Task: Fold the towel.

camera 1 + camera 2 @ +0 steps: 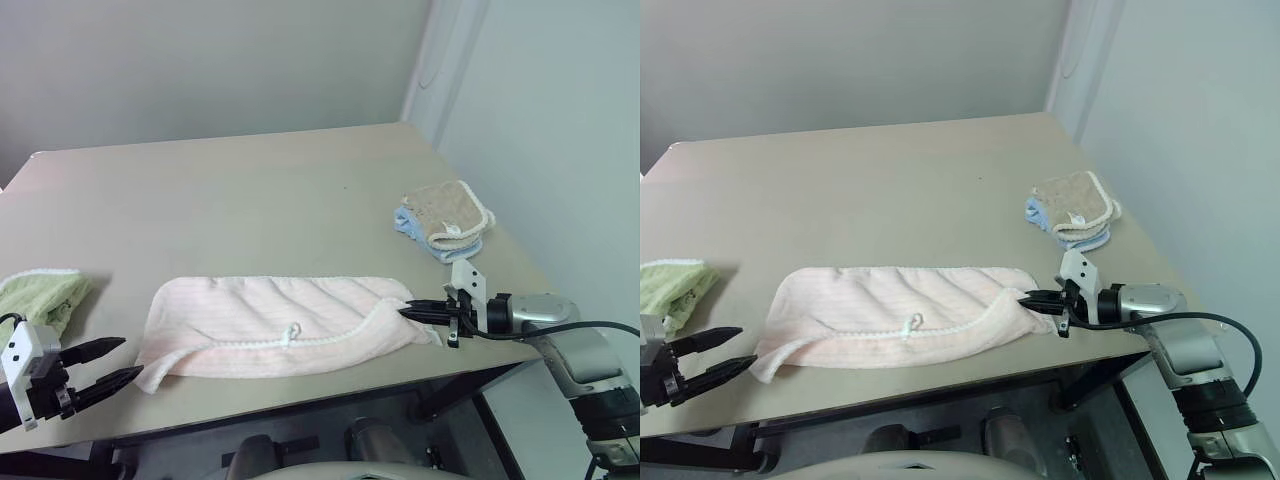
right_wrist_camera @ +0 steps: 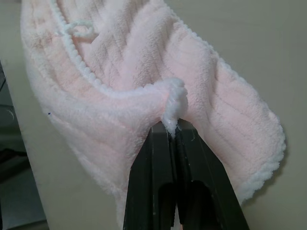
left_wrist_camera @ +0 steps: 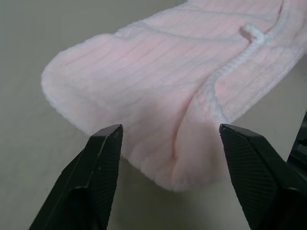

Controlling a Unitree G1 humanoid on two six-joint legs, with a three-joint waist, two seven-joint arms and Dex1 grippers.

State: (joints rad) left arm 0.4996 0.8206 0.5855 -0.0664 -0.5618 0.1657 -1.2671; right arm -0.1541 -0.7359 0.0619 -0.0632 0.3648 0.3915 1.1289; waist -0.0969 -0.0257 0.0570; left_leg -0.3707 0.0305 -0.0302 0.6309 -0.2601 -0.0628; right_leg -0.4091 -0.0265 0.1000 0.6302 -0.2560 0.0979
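Observation:
The pale pink towel (image 1: 270, 315) lies folded lengthwise into a long band near the table's front edge, its white loop (image 1: 291, 330) on top. My right gripper (image 1: 405, 310) is shut on the towel's white-edged right corner, which the right wrist view shows pinched between the fingertips (image 2: 165, 139). My left gripper (image 1: 132, 358) stands open just off the towel's left end. In the left wrist view that rounded folded end (image 3: 144, 72) lies ahead of and between the two spread fingers (image 3: 103, 158), with nothing gripped.
A light green towel (image 1: 45, 295) lies bunched at the table's left edge, close to my left gripper. A tan towel on a blue one (image 1: 445, 220) sits at the right edge. The table's front edge (image 1: 300, 400) runs just below the pink towel.

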